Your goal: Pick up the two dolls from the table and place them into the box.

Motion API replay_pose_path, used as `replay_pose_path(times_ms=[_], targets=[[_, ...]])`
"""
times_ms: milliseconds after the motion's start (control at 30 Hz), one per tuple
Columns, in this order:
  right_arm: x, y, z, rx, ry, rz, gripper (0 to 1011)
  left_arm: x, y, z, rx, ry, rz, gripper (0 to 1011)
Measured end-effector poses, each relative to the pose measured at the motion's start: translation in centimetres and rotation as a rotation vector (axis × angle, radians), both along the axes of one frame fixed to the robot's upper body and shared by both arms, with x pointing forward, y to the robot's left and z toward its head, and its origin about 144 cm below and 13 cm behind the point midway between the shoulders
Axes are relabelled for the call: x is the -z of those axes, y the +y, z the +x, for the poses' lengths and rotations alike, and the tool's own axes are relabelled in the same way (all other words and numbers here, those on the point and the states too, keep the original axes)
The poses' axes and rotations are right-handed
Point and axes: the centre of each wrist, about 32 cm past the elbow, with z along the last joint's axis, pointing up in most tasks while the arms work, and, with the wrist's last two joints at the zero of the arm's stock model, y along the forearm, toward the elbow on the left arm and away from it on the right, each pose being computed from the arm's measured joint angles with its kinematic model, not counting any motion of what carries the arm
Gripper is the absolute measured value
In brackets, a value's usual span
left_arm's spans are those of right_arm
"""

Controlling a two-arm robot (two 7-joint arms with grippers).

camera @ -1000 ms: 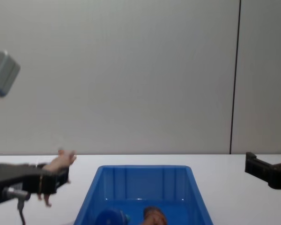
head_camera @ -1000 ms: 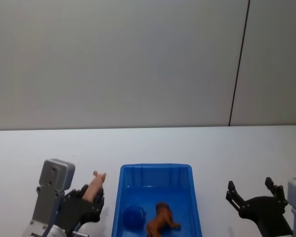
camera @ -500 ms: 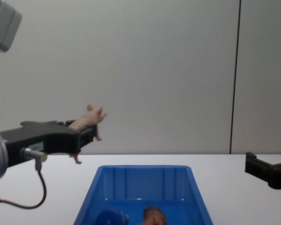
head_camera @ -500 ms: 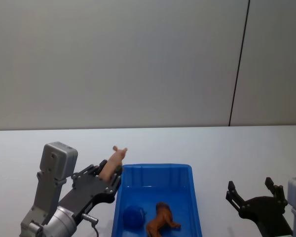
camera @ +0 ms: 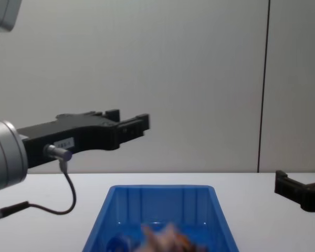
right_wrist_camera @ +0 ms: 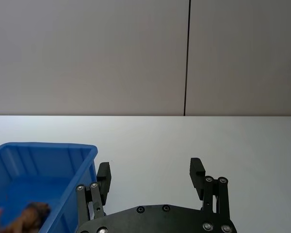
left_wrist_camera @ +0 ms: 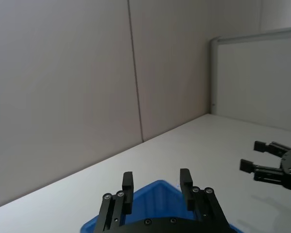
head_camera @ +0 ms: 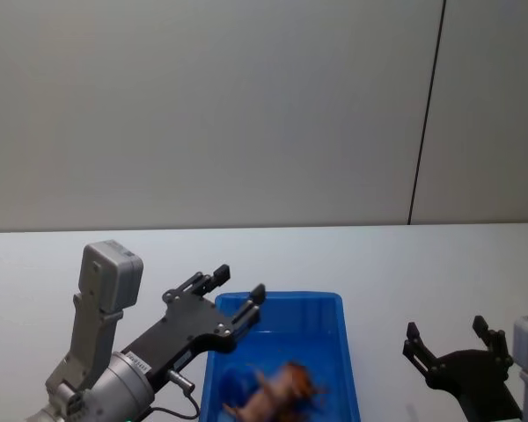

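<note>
The left pincer is held spread wide and empty above the blue bin's near-left rim, a placement suited to a drop inside. The pink doll is seen as a blur within the bin, against the brown doll; the blue doll is partly covered. The right pincer is kept wide, parked over the white surface.

Take the box as your landmark. Above its left rim the left gripper hangs with fingers apart, blocking entry from that side. To its right, bare table lies free up to the right gripper, which stands wide there.
</note>
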Motion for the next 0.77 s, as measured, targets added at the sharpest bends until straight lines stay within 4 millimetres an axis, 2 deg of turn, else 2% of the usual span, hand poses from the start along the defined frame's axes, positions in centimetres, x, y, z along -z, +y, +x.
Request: replay_pose_path(times_ms=[167,300,467,767], targets=[[0.0,0.0,0.0,0.0,0.0,0.0,1001,0.1,-0.1,0.6,0.081,-0.015,-0.032,705],[0.0,0.0,0.0,0.0,0.0,0.0,1001,0.2,-0.2,0.9,0.121,-0.024,-0.049,858],[0.0,0.0,0.0,0.0,0.0,0.0,1001,0.3,-0.3,1.2,0.158,-0.033,-0.064,988],[0.0,0.0,0.0,0.0,0.0,0.0,1001,0.3,-0.4,1.5,0.193,-0.044,-0.077,1001]])
